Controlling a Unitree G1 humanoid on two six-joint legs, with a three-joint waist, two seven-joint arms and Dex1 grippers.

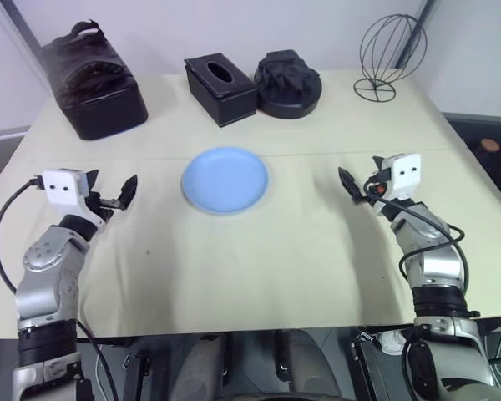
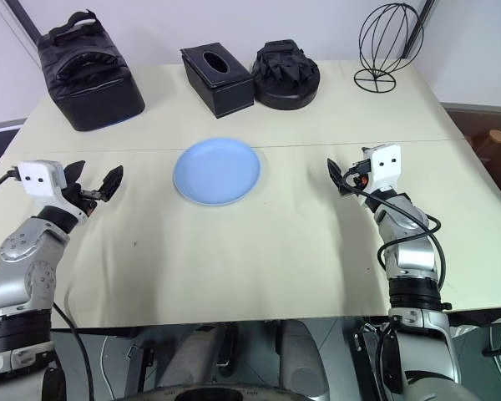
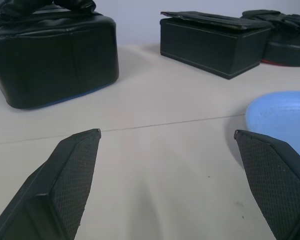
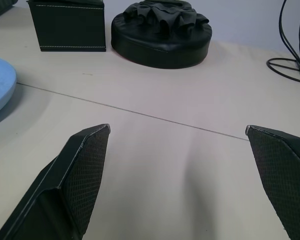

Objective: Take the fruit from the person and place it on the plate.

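Both hands, left hand (image 1: 117, 196) and right hand (image 1: 356, 185), are hovering spread and empty beside the plate (image 1: 225, 180), awaiting the handover; next, reaching for offered fruit.

Setting: a test room or lab, by my reading. Before me stands a plain cream bench (image 1: 234, 267) against bare white walls, laid out with staged props: a black padded bag (image 1: 96, 83), a black tissue box (image 1: 221, 88), a round black lumpy object (image 1: 288, 83), a wire stand (image 1: 388, 54) and a light-blue plate (image 1: 225, 180).
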